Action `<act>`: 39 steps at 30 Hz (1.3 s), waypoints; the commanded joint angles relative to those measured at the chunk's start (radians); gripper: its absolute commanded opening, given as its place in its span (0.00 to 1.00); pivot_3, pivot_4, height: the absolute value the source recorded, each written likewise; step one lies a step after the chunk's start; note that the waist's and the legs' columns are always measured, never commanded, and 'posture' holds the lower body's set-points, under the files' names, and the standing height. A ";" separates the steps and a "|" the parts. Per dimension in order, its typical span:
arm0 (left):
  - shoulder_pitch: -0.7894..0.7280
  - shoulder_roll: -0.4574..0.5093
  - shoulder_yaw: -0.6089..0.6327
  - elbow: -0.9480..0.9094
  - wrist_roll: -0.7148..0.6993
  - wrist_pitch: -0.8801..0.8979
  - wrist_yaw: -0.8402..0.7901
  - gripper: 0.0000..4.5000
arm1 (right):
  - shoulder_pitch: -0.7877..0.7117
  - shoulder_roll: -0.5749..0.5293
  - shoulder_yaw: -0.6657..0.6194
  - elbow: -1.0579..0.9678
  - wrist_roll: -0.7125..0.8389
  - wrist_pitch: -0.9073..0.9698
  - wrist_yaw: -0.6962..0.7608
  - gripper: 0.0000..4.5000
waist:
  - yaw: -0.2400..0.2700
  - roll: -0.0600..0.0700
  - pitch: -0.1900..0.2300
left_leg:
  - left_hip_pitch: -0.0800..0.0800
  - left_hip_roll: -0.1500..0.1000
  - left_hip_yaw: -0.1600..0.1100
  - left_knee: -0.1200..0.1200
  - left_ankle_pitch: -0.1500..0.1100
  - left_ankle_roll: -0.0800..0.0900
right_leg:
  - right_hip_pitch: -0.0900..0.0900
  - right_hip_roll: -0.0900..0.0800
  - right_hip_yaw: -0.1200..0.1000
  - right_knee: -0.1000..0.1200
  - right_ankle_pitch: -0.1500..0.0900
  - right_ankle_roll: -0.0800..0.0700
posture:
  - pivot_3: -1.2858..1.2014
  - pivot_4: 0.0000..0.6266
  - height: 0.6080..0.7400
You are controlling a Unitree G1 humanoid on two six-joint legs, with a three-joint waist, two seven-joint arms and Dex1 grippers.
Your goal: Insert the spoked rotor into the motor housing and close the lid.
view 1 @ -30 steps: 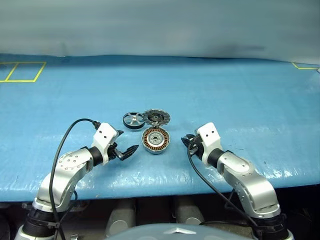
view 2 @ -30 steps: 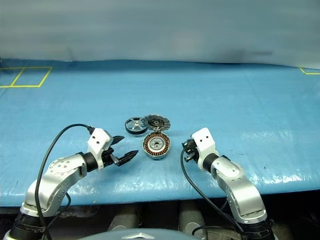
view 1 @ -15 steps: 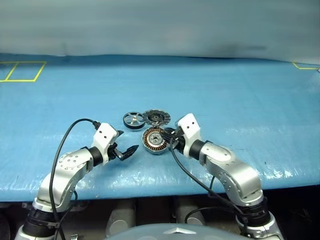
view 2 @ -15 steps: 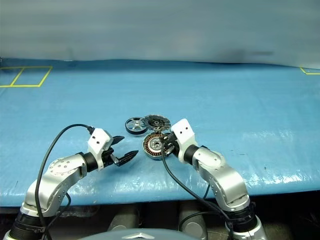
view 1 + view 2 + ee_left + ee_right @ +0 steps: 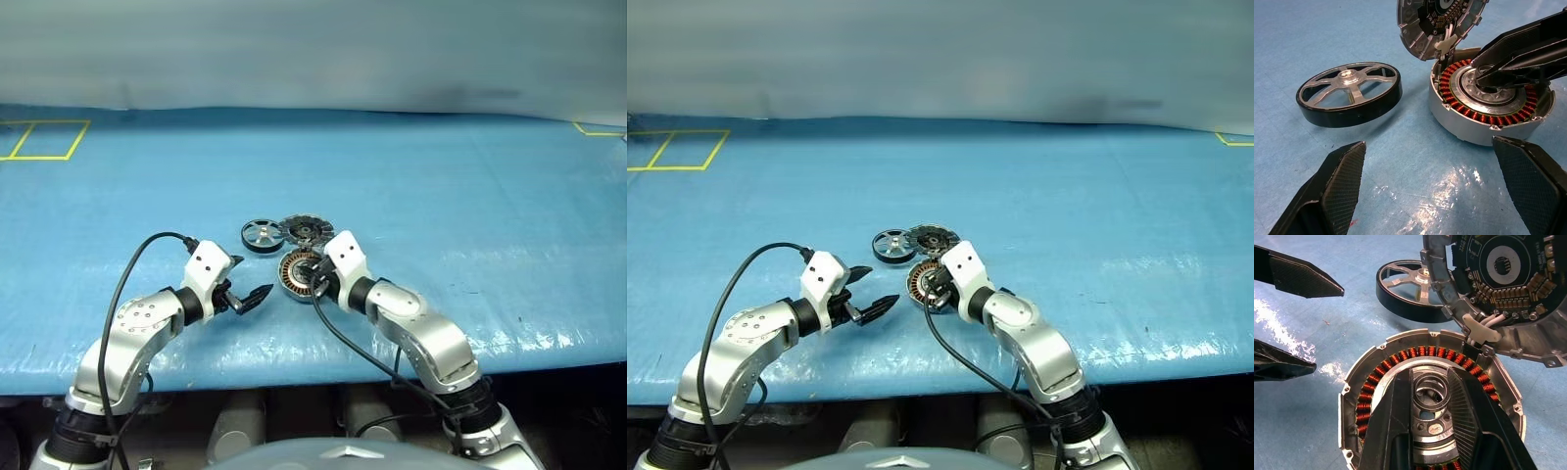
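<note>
Resting on the blue-covered table (image 5: pixel 470 196): one motor housing (image 5: pixel 1484 115), one lid (image 5: pixel 1498 289), one spoked rotor (image 5: pixel 1349 100).

Left claw (image 5: pixel 257 292): one, fingers spread wide, holding nothing, poised just left of the motor housing and clear of it.

Right claw (image 5: pixel 1432 399): one, fingers partly closed, set over the middle of the motor housing, one finger on each side of the silver central bearing (image 5: pixel 1431 387). Whether they press the bearing or only flank it cannot be told.

Motor housing: sits on the table between the two claws, open at the top, copper windings exposed.

Lid: hinged to the far edge of the motor housing, standing raised and tilted back, its inner circuit face toward the claws.

Spoked rotor: lies flat on the table, beside the lid and to its left, apart from the motor housing and untouched.

View notes: the left wrist view shows the right claw's fingers (image 5: pixel 1528 49) reaching in across the windings. The right wrist view shows white wires at the hinge and the left claw's two fingertips (image 5: pixel 1303 279) at the side. The head views show both arms and yellow floor-tape lines (image 5: pixel 44 139) on the far table corners.
</note>
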 commanded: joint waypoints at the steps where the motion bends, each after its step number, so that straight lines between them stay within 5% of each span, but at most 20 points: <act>1: -0.016 -0.006 -0.002 -0.020 0.000 -0.013 -0.001 1.00 | -0.001 0.009 0.000 -0.010 -0.003 -0.024 0.002 0.15 | 0.000 0.000 0.000 | 0.000 0.000 0.000 0.000 0.000 0.000 | 0.000 0.000 0.000 0.000 0.000 0.000 | 0.52 0.24 1.00; 23: -0.008 -0.007 0.003 -0.025 -0.002 -0.014 0.005 1.00 | 0.012 -0.002 0.025 -0.006 -0.018 0.003 0.023 0.15 | 0.000 0.000 0.000 | 0.001 0.000 0.000 0.000 0.000 0.000 | 0.001 0.000 0.000 0.000 0.000 0.000 | 0.52 0.24 1.00; 28: -0.010 -0.009 0.002 -0.024 -0.002 -0.014 0.006 1.00 | 0.014 0.024 0.003 -0.027 0.000 0.003 0.018 0.49 | 0.000 0.000 0.000 | 0.001 0.000 0.000 0.000 0.000 0.000 | 0.001 0.000 0.000 0.000 0.000 0.000 | 0.52 0.24 1.00; 36: -0.016 -0.008 0.003 -0.019 -0.002 -0.016 0.002 1.00 | 0.015 0.068 -0.075 -0.170 0.085 0.083 -0.003 0.49 | 0.000 0.000 0.000 | 0.000 0.000 0.000 0.000 0.000 0.000 | 0.000 0.000 0.000 0.000 0.000 0.000 | 0.52 0.24 1.00; 39: -0.017 -0.007 0.003 -0.018 -0.001 -0.016 0.001 1.00 | 0.018 0.069 -0.064 -0.207 0.082 0.123 -0.034 0.36 | 0.000 0.000 0.000 | 0.000 0.000 0.000 0.000 0.000 0.000 | 0.000 0.000 0.000 0.000 0.000 0.000 | 0.52 0.24 1.00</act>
